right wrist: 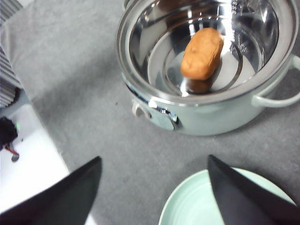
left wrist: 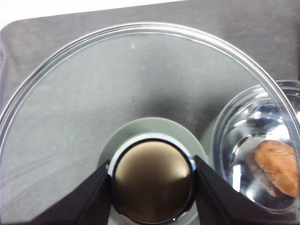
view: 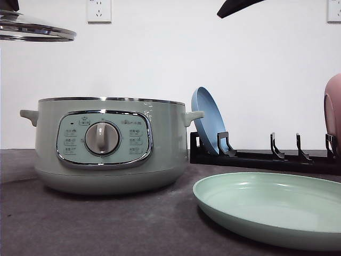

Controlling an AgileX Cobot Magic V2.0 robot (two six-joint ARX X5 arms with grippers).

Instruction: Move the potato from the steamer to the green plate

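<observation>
Covering the table (view: 106,224) is a grey cloth, with a white wall and two sockets (view: 99,9) behind; on it stand one steamer (view: 106,144), one green plate (view: 272,205), and a rack (view: 266,157) bearing one blue plate (view: 209,120) and one pink plate (view: 333,114). Wrist views alone show the single potato (right wrist: 202,52) lying inside the steamer. The left gripper (left wrist: 152,180) clamps the lid (left wrist: 93,93) by its knob (left wrist: 152,180), raised beside the pot; the right gripper (right wrist: 152,187) hangs wide apart, holding nothing.

steamer (view: 106,144) sits at nine o'clock, green plate (view: 266,208) at four, blue plate (view: 208,122) racked behind, glass lid (view: 34,26) at eleven.
</observation>
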